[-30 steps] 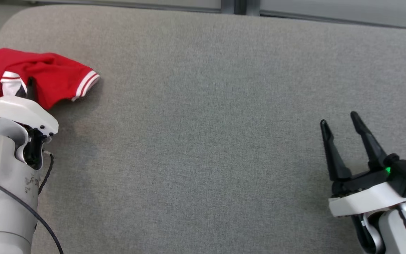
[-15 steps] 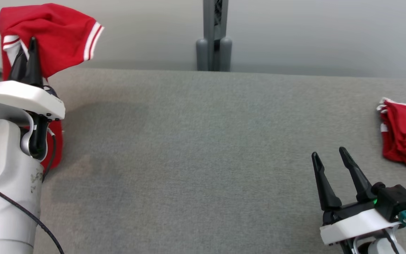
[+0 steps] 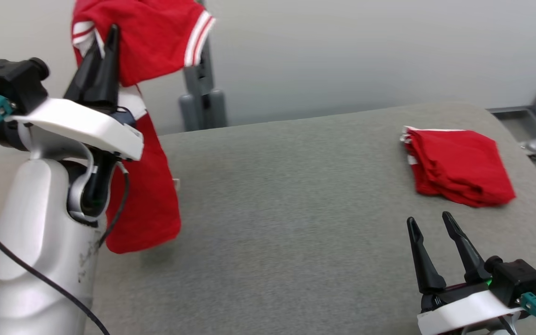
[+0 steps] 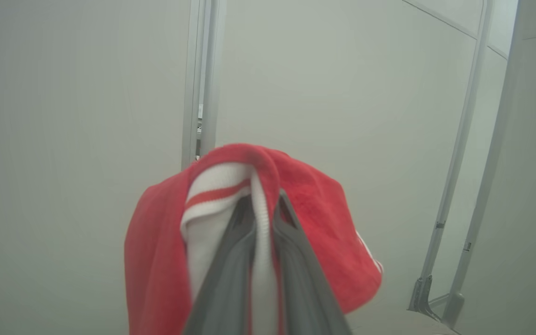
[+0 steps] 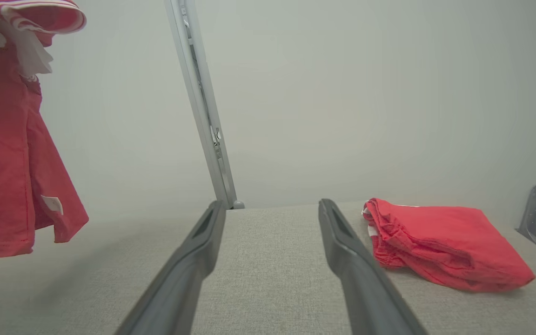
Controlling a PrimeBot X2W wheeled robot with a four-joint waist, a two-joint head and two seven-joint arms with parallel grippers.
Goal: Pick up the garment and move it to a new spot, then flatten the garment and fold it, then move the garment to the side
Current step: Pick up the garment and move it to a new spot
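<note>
My right jaws hang released, their two long dark fingers point(image 5: 356, 270) spread apart with nothing between them, low over the grey woven-fabric tabletop point(image 3: 286, 195). Well off to their left, my left jaws are raised high and clenched, fingers point(image 4: 296, 279) pressed together on the white ribbed trim of the red short-sleeved shirt with white-striped cuffs point(image 3: 142, 204). The shirt drapes over those fingertips like a hood. One striped sleeve juts out to the right of the left jaws, and the body of the cloth hangs straight down beneath them beside my pale forearm. Its hem ends low, over the left part of the tabletop; I cannot tell whether it brushes the surface there. A small white tag shows near that hem. Ahead of the right jaws and a little to their right, a folded red cloth bundle with a white edge point(image 3: 458, 167) lies flat on the tabletop, well apart from the hanging shirt. Beyond both jaws, past the tabletop's far edge, a grey metal post point(image 3: 203, 97) stands against a plain pale wall point(image 3: 342, 46).
</note>
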